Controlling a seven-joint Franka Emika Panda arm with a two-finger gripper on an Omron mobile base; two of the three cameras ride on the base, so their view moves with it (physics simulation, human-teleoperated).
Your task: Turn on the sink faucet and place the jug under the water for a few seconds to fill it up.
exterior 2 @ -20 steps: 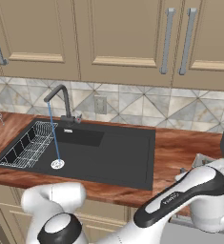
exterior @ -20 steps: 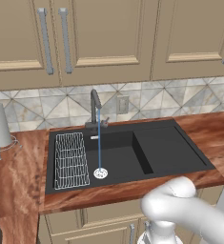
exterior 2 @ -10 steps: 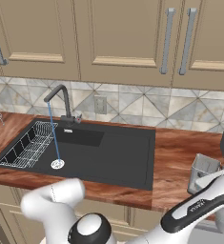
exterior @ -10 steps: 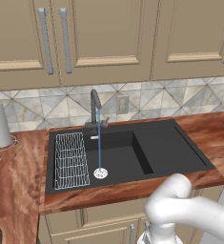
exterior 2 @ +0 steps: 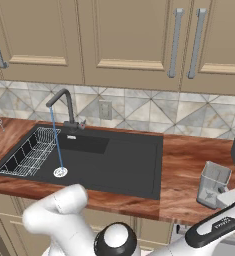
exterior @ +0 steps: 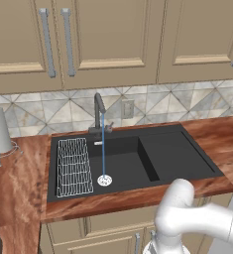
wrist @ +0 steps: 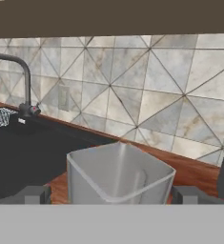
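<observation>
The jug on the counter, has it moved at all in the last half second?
No. The jug stands on the same spot of the wooden counter, with the same gap to the sink on its left.

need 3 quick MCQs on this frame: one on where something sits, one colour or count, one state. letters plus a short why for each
1. Where does the jug stand?
A. In the basin under the spout
B. On the wooden counter to the right of the sink
C. Inside the wire rack

2. What colour is the sink?
A. Black
B. White
C. Steel silver

3. What is the state of the sink faucet?
A. Off, nothing coming out
B. Running, with the jug beneath it
C. Running, with the water falling straight to the drain

Answers: B, the right base view shows the jug on the wood, clear of the basin. A, the basin and drainboard are black in both base views. C, a thin blue stream drops from the spout to the round drain with nothing in its way. In the hand view the jug sits between the end effector fingers, which are spread to either side.
</observation>
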